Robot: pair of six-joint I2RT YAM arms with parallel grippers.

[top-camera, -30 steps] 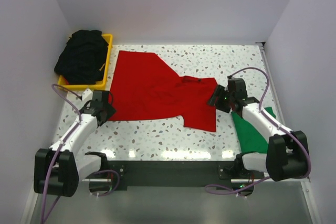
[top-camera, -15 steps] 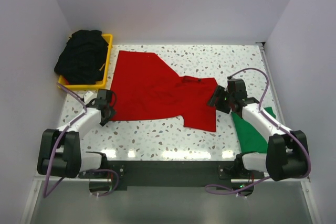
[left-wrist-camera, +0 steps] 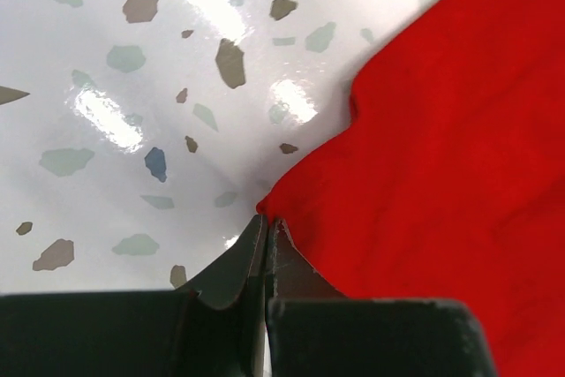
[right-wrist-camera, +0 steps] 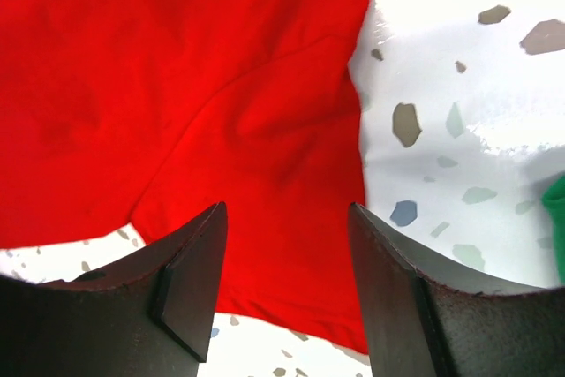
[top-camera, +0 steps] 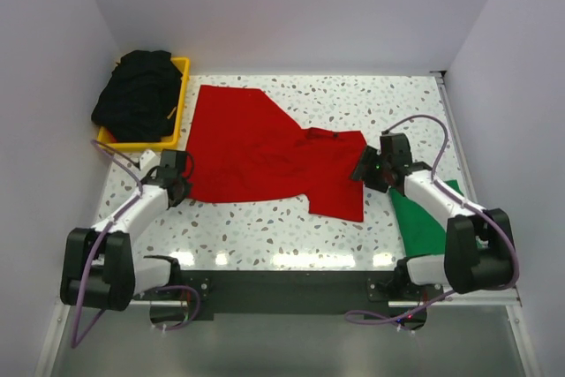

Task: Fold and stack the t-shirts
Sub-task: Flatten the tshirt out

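The red t-shirt (top-camera: 256, 152) lies spread flat on the speckled table, partly folded, with a sleeve pointing toward the near edge. My left gripper (top-camera: 181, 187) is at its near left corner. In the left wrist view the gripper (left-wrist-camera: 265, 222) is shut, with the corner of the red cloth (left-wrist-camera: 441, 130) pinched at its fingertips. My right gripper (top-camera: 362, 168) hovers open over the shirt's right edge; the red cloth (right-wrist-camera: 177, 86) shows between its spread fingers (right-wrist-camera: 287, 209). A green t-shirt (top-camera: 424, 222) lies at the near right, partly under the right arm.
A yellow tray (top-camera: 183, 86) at the far left holds a heap of black t-shirts (top-camera: 137, 94). White walls close in the table on the left, back and right. Bare speckled tabletop (top-camera: 265, 218) runs along the near edge between the arms.
My left gripper has gone from open to shut at the red t-shirt's near left corner, and its arm has barely moved. The right arm has barely moved.
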